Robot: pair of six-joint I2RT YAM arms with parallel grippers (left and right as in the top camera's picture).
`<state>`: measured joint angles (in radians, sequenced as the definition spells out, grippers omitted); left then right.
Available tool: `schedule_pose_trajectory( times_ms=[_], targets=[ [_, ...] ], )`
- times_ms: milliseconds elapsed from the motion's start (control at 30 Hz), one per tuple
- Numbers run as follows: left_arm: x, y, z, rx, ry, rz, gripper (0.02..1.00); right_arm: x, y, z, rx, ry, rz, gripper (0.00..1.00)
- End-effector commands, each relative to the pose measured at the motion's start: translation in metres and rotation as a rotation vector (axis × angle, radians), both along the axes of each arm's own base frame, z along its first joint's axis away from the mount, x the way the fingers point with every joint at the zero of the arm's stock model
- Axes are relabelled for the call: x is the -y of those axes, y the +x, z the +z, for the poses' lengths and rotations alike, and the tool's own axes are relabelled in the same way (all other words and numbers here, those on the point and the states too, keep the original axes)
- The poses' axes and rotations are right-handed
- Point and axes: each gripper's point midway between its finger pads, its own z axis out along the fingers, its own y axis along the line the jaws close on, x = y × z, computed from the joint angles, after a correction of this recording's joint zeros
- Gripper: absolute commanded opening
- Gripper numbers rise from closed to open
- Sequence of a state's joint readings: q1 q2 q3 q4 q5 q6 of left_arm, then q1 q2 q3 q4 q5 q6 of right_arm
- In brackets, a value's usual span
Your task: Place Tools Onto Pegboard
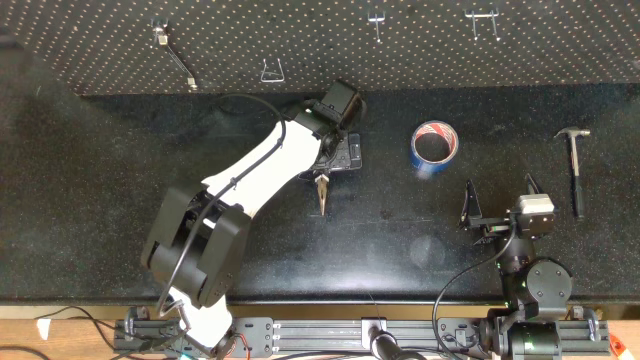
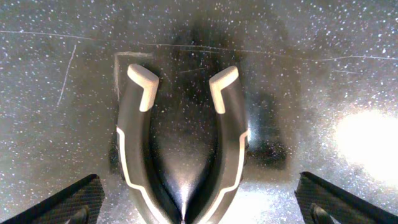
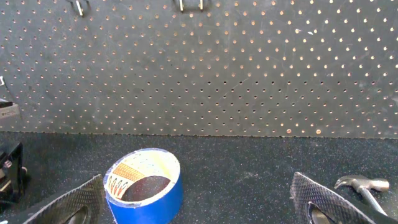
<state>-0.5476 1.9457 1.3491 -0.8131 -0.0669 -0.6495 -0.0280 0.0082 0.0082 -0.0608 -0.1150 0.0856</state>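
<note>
The pliers (image 1: pixel 322 190) (image 2: pixel 180 143) are lying around the middle of the table (image 1: pixel 100 180), nose pointing toward the near edge and handles splayed toward the pegboard (image 1: pixel 300 40) (image 3: pixel 217 74). The left gripper (image 1: pixel 338 152) (image 2: pixel 199 211) is hanging over the handles, its fingers spread wide on either side of them, apart from both. To the right a blue tape roll (image 1: pixel 434 146) (image 3: pixel 144 185) is sitting flat, and a hammer (image 1: pixel 575 170) (image 3: pixel 364 186) is lying farther right. The right gripper (image 1: pixel 498 205) (image 3: pixel 199 205) is resting near the right front, spread and holding nothing.

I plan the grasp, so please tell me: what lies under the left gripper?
The pliers lie on the table under the left gripper, handles spread between its open fingers. From above, the left arm covers the handles; just the nose pokes out.
</note>
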Motion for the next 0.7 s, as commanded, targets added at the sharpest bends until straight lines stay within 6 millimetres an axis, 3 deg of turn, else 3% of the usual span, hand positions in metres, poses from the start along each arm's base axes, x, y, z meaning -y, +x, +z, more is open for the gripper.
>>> schedule_pose_trajectory(
  times_ms=[33, 433, 567, 700],
  targets=[
    [-0.016, 0.013, 0.001, 0.006, 0.0, 0.047, 0.998, 0.001, 0.0, -0.001, -0.001, 0.011, -0.004, 0.976],
    [-0.009, 0.016, 0.001, 0.017, -0.013, -0.088, 0.998, 0.001, 0.0, -0.001, -0.001, 0.011, -0.004, 0.974],
    [-0.013, 0.008, -0.016, -0.038, 0.013, -0.087, 0.998, 0.001, 0.0, -0.001, -0.001, 0.011, -0.004, 0.976],
    [-0.011, 0.011, -0.016, -0.03, 0.009, -0.086, 0.998, 0.001, 0.0, -0.001, -0.001, 0.011, -0.004, 0.974]
  ],
)
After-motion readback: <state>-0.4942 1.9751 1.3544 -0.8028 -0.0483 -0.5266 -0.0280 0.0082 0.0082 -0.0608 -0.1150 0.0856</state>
